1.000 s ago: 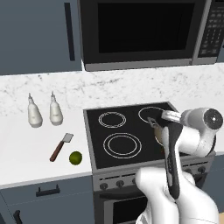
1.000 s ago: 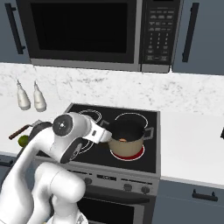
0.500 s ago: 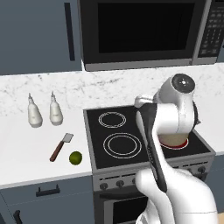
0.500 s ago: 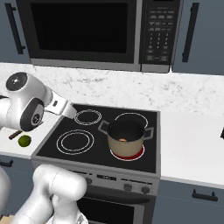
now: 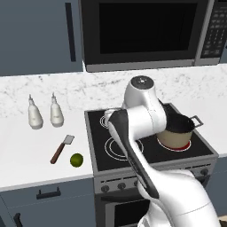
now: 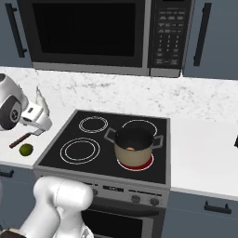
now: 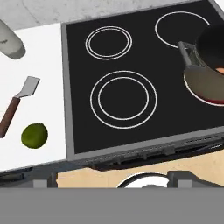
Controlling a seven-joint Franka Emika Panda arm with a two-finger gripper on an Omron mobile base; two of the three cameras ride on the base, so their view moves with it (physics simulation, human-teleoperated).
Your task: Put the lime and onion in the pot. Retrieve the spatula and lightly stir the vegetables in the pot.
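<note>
One lime point(image 5: 76, 159) lies on the white counter point(image 5: 26, 155) just left of the stove point(image 6: 107, 144), close beside the spatula point(image 5: 61, 149). The onion point(image 6: 132, 148) is a dim orange speck deep inside the pot point(image 6: 134, 147), which the arm partly hides in the left base view. The gripper point(image 6: 37, 122) hangs above the counter's edge, jaws spread wide and empty.

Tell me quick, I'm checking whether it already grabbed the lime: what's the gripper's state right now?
Gripper: open, holding nothing. The lime lies on the counter beside the spatula.
</note>
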